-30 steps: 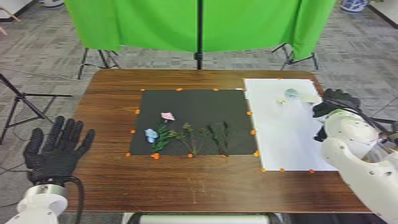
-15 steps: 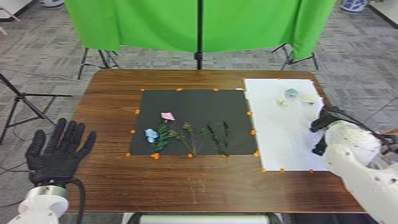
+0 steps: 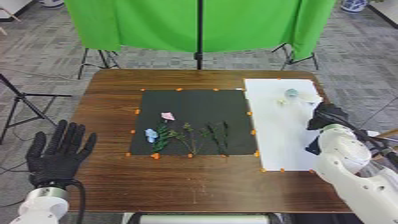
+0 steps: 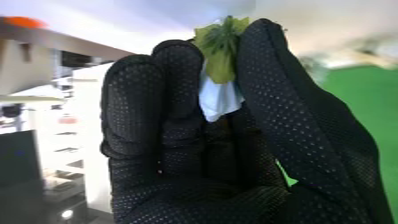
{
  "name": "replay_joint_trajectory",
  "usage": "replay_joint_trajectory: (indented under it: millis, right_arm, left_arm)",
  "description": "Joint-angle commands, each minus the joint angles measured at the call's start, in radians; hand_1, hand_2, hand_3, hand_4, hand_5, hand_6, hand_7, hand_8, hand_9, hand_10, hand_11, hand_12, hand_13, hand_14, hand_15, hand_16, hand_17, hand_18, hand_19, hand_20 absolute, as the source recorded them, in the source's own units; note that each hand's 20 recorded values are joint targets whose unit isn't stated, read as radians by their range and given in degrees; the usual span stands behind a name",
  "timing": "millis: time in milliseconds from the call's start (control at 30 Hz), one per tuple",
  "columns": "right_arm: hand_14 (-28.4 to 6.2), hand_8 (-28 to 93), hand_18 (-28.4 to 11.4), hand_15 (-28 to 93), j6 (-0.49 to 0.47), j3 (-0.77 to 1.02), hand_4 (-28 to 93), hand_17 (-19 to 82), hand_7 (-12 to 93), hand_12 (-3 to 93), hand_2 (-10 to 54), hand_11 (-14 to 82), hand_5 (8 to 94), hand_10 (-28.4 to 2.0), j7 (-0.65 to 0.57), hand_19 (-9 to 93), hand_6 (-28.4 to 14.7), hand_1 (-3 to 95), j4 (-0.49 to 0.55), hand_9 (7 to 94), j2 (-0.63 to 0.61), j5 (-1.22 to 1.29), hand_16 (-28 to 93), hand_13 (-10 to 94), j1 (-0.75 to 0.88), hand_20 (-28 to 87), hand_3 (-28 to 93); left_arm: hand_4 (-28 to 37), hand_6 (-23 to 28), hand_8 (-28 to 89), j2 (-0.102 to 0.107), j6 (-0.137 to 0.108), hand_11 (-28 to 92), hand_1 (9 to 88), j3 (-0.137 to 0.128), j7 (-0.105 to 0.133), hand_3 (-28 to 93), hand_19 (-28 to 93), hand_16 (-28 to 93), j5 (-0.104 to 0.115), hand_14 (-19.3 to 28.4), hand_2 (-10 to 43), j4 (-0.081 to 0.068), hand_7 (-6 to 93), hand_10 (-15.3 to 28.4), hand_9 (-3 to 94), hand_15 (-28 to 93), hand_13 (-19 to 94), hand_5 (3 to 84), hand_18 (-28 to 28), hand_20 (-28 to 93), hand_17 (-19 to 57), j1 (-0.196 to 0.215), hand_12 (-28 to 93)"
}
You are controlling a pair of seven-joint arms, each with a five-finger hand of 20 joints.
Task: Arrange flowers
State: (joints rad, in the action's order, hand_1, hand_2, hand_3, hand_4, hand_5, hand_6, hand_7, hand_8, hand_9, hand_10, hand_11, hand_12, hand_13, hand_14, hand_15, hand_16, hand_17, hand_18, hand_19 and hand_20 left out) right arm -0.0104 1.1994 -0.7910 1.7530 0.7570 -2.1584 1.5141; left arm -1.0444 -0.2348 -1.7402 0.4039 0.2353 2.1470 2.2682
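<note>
- Likely placed: pink bloom, blue bloom, greens toward mat's near edge
- Likely left: flower pinched in right hand; pale blooms at sheet's far edge
- Left hand: fingers apart

Black sheet: pink flower, blue flower, green sprigs; white sheet: pale flowers; right hand: bluish flower.

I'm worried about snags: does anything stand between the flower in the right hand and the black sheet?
Nothing visible: between the right hand, pinching the pale flower, and the black sheet lies the flat white sheet, its small blossoms off toward the far end.
</note>
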Motion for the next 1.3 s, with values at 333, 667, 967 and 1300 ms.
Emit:
replay_joint_trajectory:
  millis: [333, 667, 967, 1300]
  right_arm:
    - [-6.0, 9, -10.3, 55, 0.125, -0.349, -28, 52, 44, 52.6, -9.3, 25.4, 64.3, -11.0, 0.391, 89, -0.8, 60.5, 0.054, 72.0, 0.237, 0.083, 42, 68, -0.352, 13, 66]
    - [-4.6, 7, -10.7, 52, -0.037, -0.528, -28, 50, 45, 51.4, -9.5, 23.8, 61.8, -10.4, 0.450, 89, -0.8, 60.0, -0.070, 70.4, 0.425, 0.061, 43, 66, -0.466, 12, 67]
    - [-4.9, 6, -14.7, 49, -0.054, -0.621, -28, 44, 43, 49.9, -9.5, 21.9, 61.3, -11.0, 0.380, 88, -1.2, 62.2, -0.084, 70.1, 0.451, -0.054, 44, 64, -0.468, 16, 66]
    - [-5.7, 5, -16.8, 48, -0.005, -0.695, -28, 41, 41, 47.5, -9.5, 18.6, 60.2, -11.4, 0.377, 84, -1.9, 61.8, -0.120, 69.2, 0.451, -0.259, 43, 62, -0.476, 24, 67]
  left_arm:
    - [-28.3, 6.9, -12, -0.004, -0.017, 29, 28.8, 0.021, -0.028, 74, 39, -6, 0.002, 15.6, 13.0, -0.015, 21.6, 15.3, 40.7, 44, 33, 43.8, 15.2, 19, -4.8, -0.015, 13]
    - [-28.3, 6.8, -12, 0.015, -0.020, 29, 28.8, 0.041, -0.033, 74, 39, -6, 0.004, 15.5, 13.1, -0.022, 21.8, 15.4, 40.7, 44, 33, 43.6, 15.2, 19, -4.8, -0.044, 13]
    - [-28.3, 6.9, -12, 0.025, -0.028, 29, 28.8, 0.054, -0.062, 74, 39, -6, 0.001, 15.5, 13.0, -0.038, 21.7, 15.3, 40.6, 44, 33, 43.6, 15.2, 19, -4.8, -0.081, 13]
    - [-28.3, 6.9, -12, 0.035, -0.038, 29, 28.9, 0.047, -0.072, 74, 39, -6, -0.004, 15.5, 13.0, -0.027, 21.7, 15.4, 40.6, 44, 33, 43.7, 15.2, 19, -4.8, -0.070, 13]
